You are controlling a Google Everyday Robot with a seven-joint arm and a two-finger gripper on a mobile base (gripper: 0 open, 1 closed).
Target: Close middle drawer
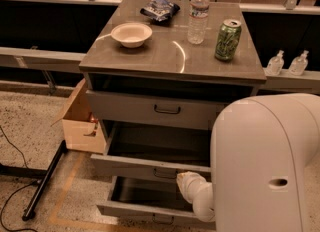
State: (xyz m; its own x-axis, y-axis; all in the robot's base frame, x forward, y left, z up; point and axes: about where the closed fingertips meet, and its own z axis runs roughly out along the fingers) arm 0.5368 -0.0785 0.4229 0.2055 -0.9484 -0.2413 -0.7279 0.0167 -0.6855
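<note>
Cabinet with three alike grey drawers under a grey top [170, 58]; uppermost drawer [125, 107] looked shut; middle drawer [135, 165] stood pulled well out, its shallow tray open to view; lowest drawer [135, 208] also stood out, its front a little nearer the camera than the middle one.

Gripper [186, 181] sat low at the right part of the middle drawer's front, just beside the small black bar handle [164, 174]; contact with the front looked likely but could not be confirmed; could not tell whether the gripper was open or closed. The white arm [265, 166] filled the right foreground and hid the drawer's right end.

Handling, as judged: rigid drawer front, stiff and not fragile; no contents showed in the visible tray, so probably light; it ought to slide in under a steady flat push. Best contact point was the flat front close to the handle at centre; no grasp of the handle needed for closing. A push far off centre might skew the drawer and make it bind; the gripper, placed right of centre, would do better shifted toward the handle. Lowest drawer's protruding front lay close beneath the arm; some risk of catching it.

On the top: bowl [131, 34], water bottle [198, 14], green can [228, 39]; well apart from the work.
</note>
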